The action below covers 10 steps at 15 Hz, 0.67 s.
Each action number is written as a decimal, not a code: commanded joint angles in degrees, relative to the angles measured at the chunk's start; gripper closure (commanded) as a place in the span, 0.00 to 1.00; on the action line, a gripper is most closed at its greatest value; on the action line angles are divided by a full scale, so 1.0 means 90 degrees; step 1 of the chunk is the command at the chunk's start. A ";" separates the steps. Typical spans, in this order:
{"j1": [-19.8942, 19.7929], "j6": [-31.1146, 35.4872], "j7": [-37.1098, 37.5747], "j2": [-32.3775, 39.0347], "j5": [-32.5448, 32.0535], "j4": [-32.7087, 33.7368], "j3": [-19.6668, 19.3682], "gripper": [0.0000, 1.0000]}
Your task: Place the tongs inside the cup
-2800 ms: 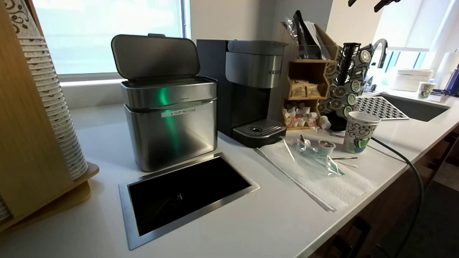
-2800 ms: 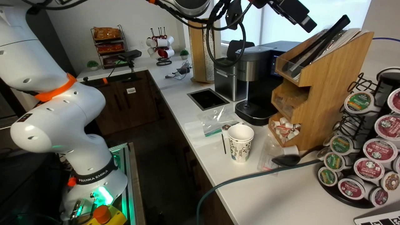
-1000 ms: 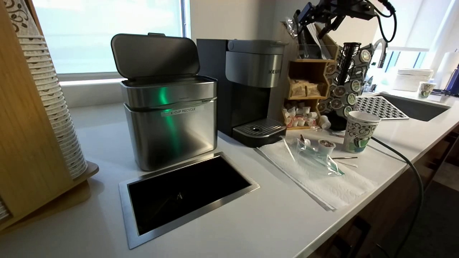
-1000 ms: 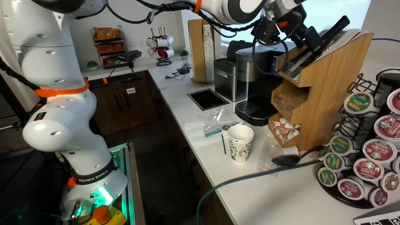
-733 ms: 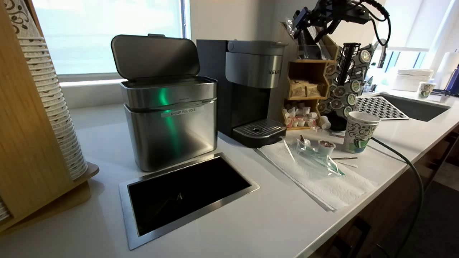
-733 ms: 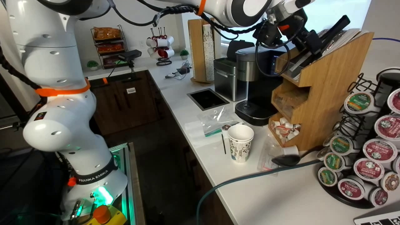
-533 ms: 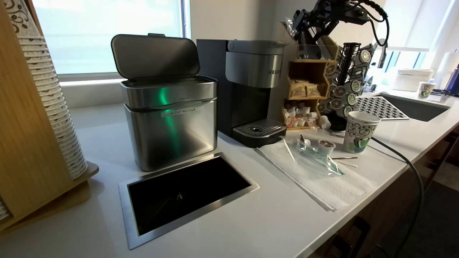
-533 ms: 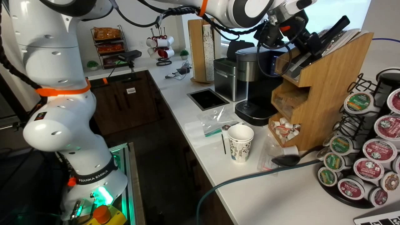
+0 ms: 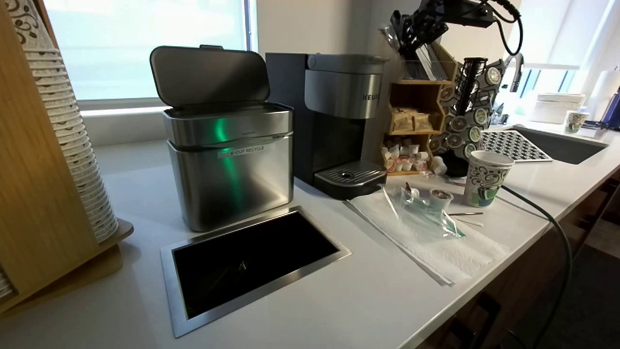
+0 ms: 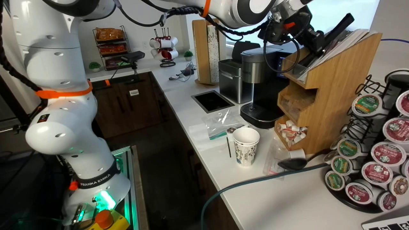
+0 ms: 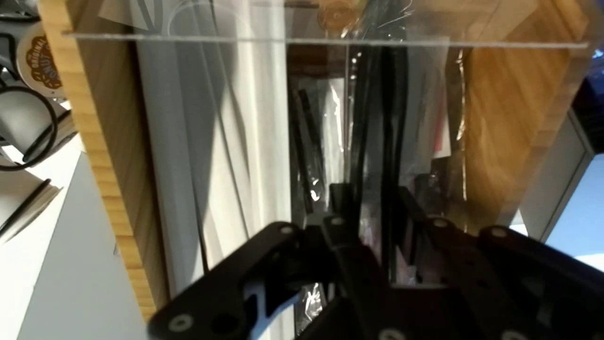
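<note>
My gripper (image 11: 373, 194) points down into the top bin of a wooden organizer. Its jaws have drawn close on two long, slender dark bars, one against each finger. I take these bars for the tongs (image 11: 398, 94), though they look black here; their lower ends are blurred behind clear plastic. In an exterior view the tongs (image 10: 340, 28) lean back out of the bin, just beside the gripper (image 10: 316, 46). The white patterned paper cup (image 9: 488, 179) with a green mark stands upright on the counter, away from the gripper; its mouth (image 10: 246, 135) faces up.
White sheets (image 11: 266, 141) and shiny wrappers crowd the same bin, behind a clear front panel (image 11: 212, 38). The organizer (image 10: 340, 95) stands between a coffee maker (image 9: 346, 97) and a pod carousel (image 10: 370, 166). A hose (image 10: 265, 179) crosses the counter near the cup; a plastic bag (image 9: 431, 213) lies beyond.
The gripper has come down over the top bin and its jaws have closed. The dark bars have shifted slightly with it, baring more of the white sheets. The cup has not moved.
</note>
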 commanded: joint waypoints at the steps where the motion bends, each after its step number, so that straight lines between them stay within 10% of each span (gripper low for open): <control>1: 0.0182 0.0052 0.0109 -0.0218 -0.0238 -0.0147 -0.0125 0.94; 10: 0.0205 0.1122 -0.0149 -0.2260 -0.0036 -0.2153 0.0081 0.95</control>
